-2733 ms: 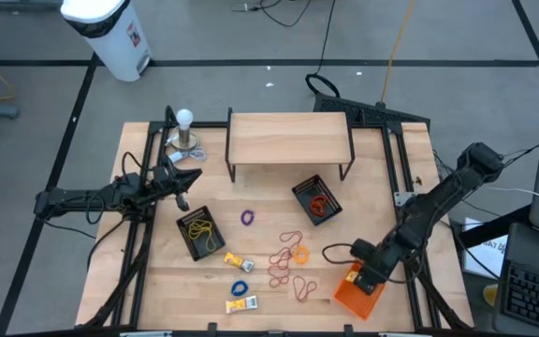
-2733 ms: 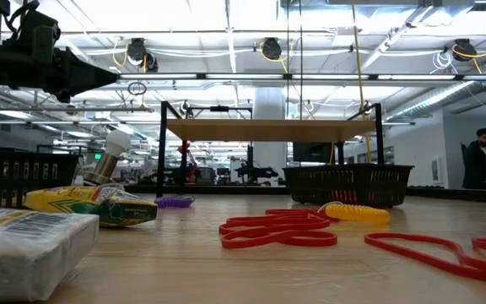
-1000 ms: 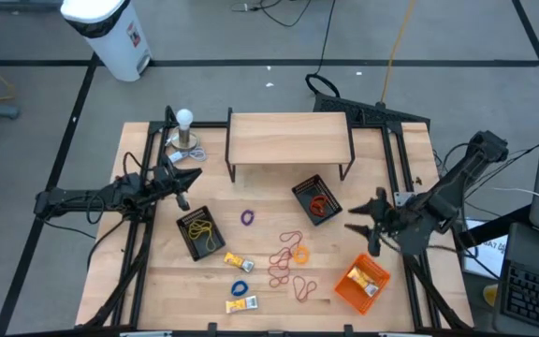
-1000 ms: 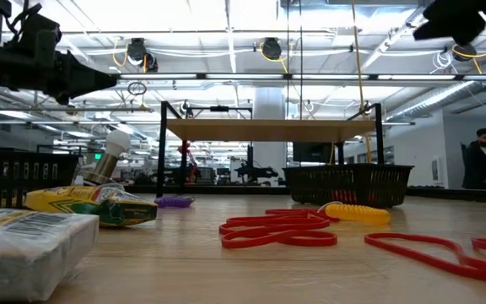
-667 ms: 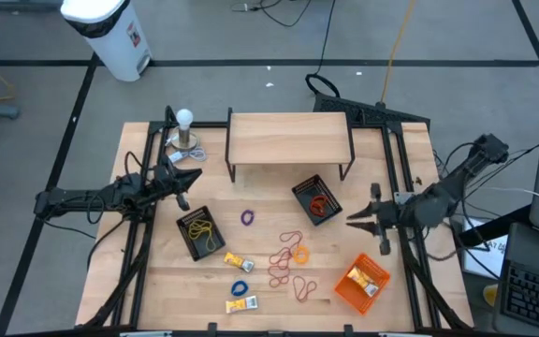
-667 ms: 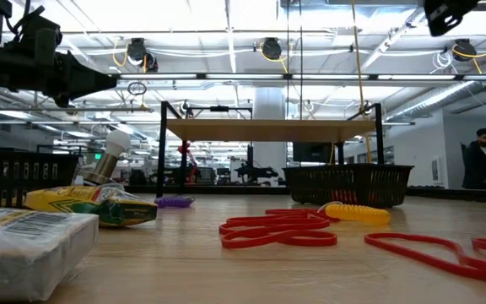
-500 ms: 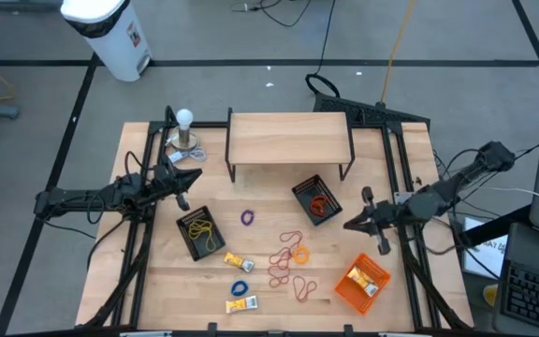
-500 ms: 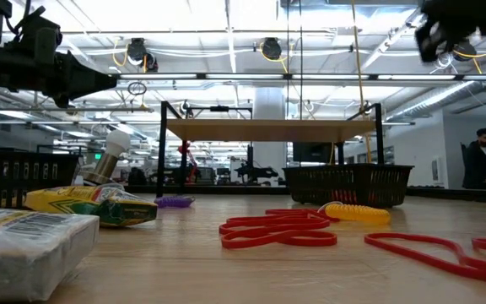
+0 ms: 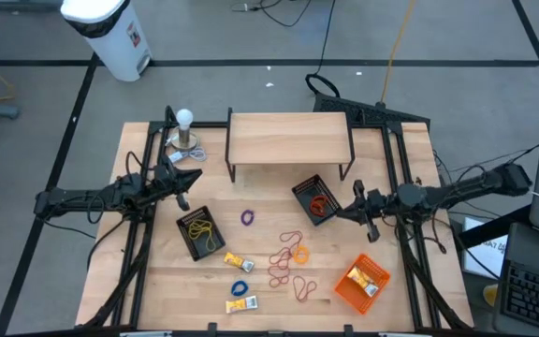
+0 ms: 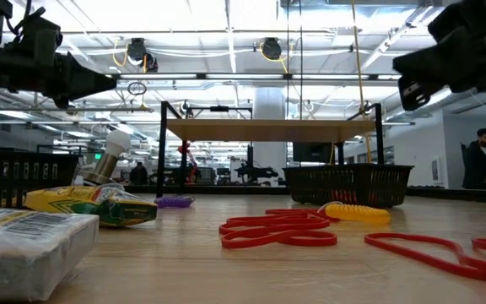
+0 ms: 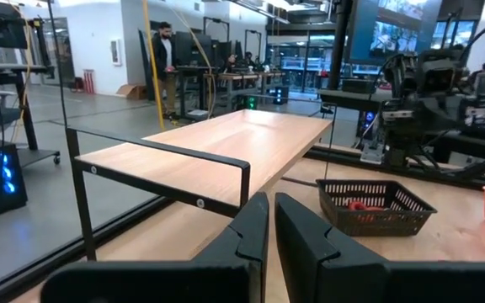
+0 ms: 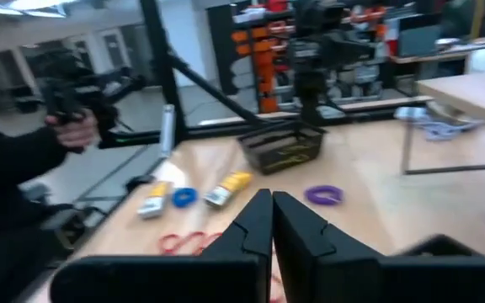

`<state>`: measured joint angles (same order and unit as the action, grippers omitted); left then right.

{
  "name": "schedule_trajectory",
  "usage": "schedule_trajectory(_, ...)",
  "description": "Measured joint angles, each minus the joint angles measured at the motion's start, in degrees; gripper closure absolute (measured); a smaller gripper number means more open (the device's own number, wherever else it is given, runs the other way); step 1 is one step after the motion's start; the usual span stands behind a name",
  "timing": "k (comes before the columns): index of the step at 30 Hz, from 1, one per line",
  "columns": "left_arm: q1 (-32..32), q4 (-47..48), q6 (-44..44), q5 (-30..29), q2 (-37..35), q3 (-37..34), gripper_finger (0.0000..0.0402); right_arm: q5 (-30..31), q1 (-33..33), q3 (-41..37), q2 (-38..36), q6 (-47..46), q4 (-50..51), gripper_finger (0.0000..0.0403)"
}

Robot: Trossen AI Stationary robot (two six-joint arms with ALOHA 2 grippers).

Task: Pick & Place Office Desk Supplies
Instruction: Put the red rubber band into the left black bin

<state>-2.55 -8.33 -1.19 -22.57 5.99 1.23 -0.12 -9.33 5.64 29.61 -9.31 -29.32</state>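
Observation:
Loose on the table lie red rubber bands (image 9: 284, 267), an orange band (image 9: 299, 253), a purple band (image 9: 248, 217), a blue band (image 9: 240, 288) and two yellow-and-white packets (image 9: 238, 261) (image 9: 242, 304). One more packet lies in the orange tray (image 9: 361, 284). My right gripper (image 9: 340, 213) is shut and holds nothing. It points level toward the table's left, above the table and beside the right black mesh tray (image 9: 317, 198). In its wrist view its fingers (image 12: 270, 195) stand together. My left gripper (image 9: 192, 178) waits shut at the left, pointing level (image 11: 270, 198).
A wooden shelf on black legs (image 9: 288, 139) stands at the back. A lamp bulb on a stand (image 9: 185, 131) is at the far left. A second black mesh tray (image 9: 202, 232) holds yellow bands, and the right one holds a red band. There is bare table between the trays.
My right gripper has swung away from over the orange tray, toward the far edge and the right black mesh tray. It has risen, tipped from slanting downward to level, and shut on nothing. The arm now stretches out flat. The supplies have not moved.

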Motion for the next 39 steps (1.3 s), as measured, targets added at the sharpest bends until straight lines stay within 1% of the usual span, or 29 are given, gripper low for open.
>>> schedule_trajectory(5, 0.0, 1.44, 0.63, 0.02, 0.0, 0.0, 0.0378, -0.21, 4.59, -0.93, -1.51, 1.18, 0.0, 0.0402)
schedule_trajectory(9, 0.0, 4.6, -0.41, 0.0, 0.01, 0.0, 0.0378, -4.46, 8.06, -1.38, -2.88, 1.44, 1.39, 0.0402)
schedule_trajectory(12, 0.0, 5.68, -0.27, 0.0, 0.0, 0.04, 0.0378, -5.76, 10.3, -1.62, -3.64, 1.47, 1.3, 0.0402)
schedule_trajectory(19, 0.0, 5.74, -1.48, 0.09, 0.0, 0.04, 0.0378, -5.98, 13.86, -1.76, -6.22, 2.93, 0.22, 0.0402)
schedule_trajectory(21, 0.0, 6.09, -2.14, 0.96, 0.01, 0.09, 0.0378, -6.75, 14.46, -1.78, -6.87, 2.95, 0.41, 0.0402)
schedule_trajectory(24, -0.04, 6.49, -2.34, 4.84, 0.38, 0.11, 0.0378, -10.6, 15.09, -1.8, -7.35, 3.86, 1.31, 0.0401)
schedule_trajectory(25, -0.01, 6.56, -2.37, 5.71, 0.52, 0.11, 0.0378, -10.7, 15.11, -1.81, -7.35, 4.03, 1.29, 0.0402)
schedule_trajectory(30, 0.0, 6.7, -3.33, 6.37, 2.41, 0.11, 0.0378, -10.22, 15.15, -1.84, -7.35, 4.65, 1.29, 0.0401)
schedule_trajectory(31, 0.0, 6.7, -3.68, 6.21, 2.75, 0.11, 0.0378, -9.2, 15.13, -1.86, -7.35, 4.64, 1.24, 0.0402)
schedule_trajectory(32, 0.0, 6.72, -4.33, 6.2, 3.05, 0.11, 0.0378, -7.31, 15.12, -1.87, -7.35, 4.78, 0.99, 0.0402)
schedule_trajectory(35, 0.0, 6.75, -7.12, 6.25, 3.57, 0.11, 0.0378, 1.35, 15.13, -1.97, -7.33, 8.43, -0.75, 0.0402)
schedule_trajectory(36, 0.0, 6.74, -7.8, 6.04, 3.74, 0.11, 0.0378, 3.13, 15.17, -2.43, -7.33, 10.28, -2.49, 0.0401)
schedule_trajectory(37, 0.0, 6.76, -8.21, 5.89, 3.98, 0.11, 0.0378, 3.27, 15.19, -3.16, -7.29, 11.87, -5.35, 0.0401)
schedule_trajectory(39, 0.0, 6.76, -8.43, 5.77, 4.53, 0.11, 0.0378, 1.47, 15.15, -4.87, -7.29, 14.71, -12.83, 0.0402)
